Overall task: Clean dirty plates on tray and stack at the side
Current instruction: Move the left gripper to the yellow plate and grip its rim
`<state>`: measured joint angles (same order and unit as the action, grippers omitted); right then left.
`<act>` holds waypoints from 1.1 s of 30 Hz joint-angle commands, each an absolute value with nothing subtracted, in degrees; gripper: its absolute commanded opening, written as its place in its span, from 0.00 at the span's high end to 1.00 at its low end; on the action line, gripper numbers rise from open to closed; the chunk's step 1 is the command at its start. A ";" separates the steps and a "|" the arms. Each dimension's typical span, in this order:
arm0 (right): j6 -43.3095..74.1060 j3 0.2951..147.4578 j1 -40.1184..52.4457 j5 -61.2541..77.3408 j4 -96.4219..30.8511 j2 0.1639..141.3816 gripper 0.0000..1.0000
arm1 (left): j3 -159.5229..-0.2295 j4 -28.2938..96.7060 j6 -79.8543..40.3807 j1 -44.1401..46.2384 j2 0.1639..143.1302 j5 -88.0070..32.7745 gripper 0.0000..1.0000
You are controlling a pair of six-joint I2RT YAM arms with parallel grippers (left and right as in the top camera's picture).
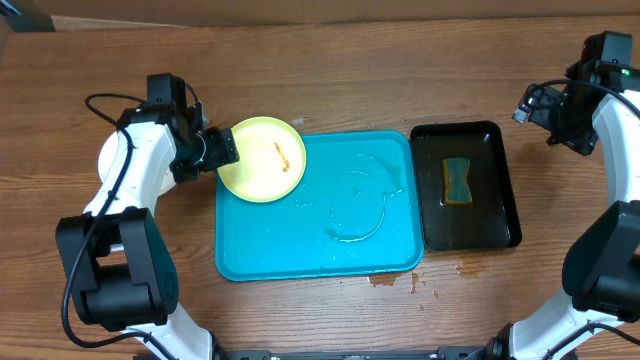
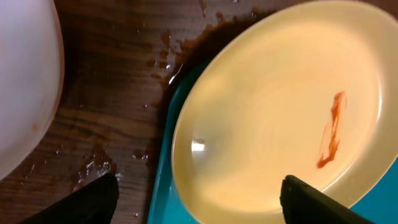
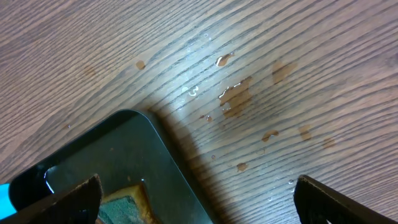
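The pale yellow-green plate (image 1: pixel 262 158) lies at the turquoise tray's (image 1: pixel 320 255) far left corner, overhanging its rim, with an orange-brown smear on it. In the left wrist view the plate (image 2: pixel 267 118) fills the frame above the tray's edge (image 2: pixel 163 180). My left gripper (image 1: pixel 224 148) is open at the plate's left rim, and its fingers (image 2: pixel 205 205) straddle that rim. My right gripper (image 1: pixel 540 108) is open and empty (image 3: pixel 196 205) above the black tray's far right corner. A white rounded surface (image 2: pixel 25 81) shows at the left; I cannot tell if it is a white plate.
A black tray (image 1: pixel 500 140) with a green-and-yellow sponge (image 1: pixel 458 180) stands right of the turquoise tray; its corner (image 3: pixel 112 143) and the sponge (image 3: pixel 118 208) show in the right wrist view. Water pools on the turquoise tray. Brown drips (image 1: pixel 395 282) mark the table.
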<state>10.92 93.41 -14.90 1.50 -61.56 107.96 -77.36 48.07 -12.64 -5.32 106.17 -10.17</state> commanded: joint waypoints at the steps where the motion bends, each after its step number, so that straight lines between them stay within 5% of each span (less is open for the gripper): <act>1: 11.40 93.97 -14.98 1.32 -61.36 107.50 0.00 | -76.42 47.22 -13.78 -4.45 105.58 -9.41 0.18; 5: 11.40 93.97 -14.98 1.32 -61.36 107.50 0.00 | -75.90 45.95 -13.78 -4.47 106.32 -9.43 0.24; 10: 11.40 93.97 -14.98 1.32 -61.36 107.50 0.00 | -75.66 44.40 -13.78 -4.47 108.05 -9.43 0.51; 23: 11.40 93.97 -14.98 1.32 -61.36 107.50 0.00 | -75.24 42.41 -13.80 -4.47 111.85 -9.43 0.57; 33: 11.40 93.97 -14.98 1.32 -61.36 107.50 0.00 | -75.20 42.13 -13.78 -4.47 112.20 -10.41 0.96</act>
